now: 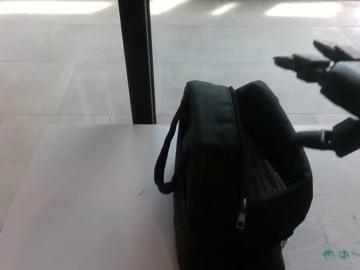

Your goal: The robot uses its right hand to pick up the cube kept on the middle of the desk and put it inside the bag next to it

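Your right hand [332,95] hangs released, fingers spread, at the frame's upper right, above the bag [236,185] on the counter [84,197]. You can't see the cube; it is probably inside the bag.

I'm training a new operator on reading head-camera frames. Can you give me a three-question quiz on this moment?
1. True or false: the right hand is inside the black bag.
2. Is the cube visible? A) yes, on the desk; B) yes, in the hand; C) no.
3. Fill in: the bag's carry handle faces the robot's ____ side.

Key: 1 false, it is raised beside the bag with fingers apart, holding nothing. 2 C, it shows nowhere on the white desk. 3 left.
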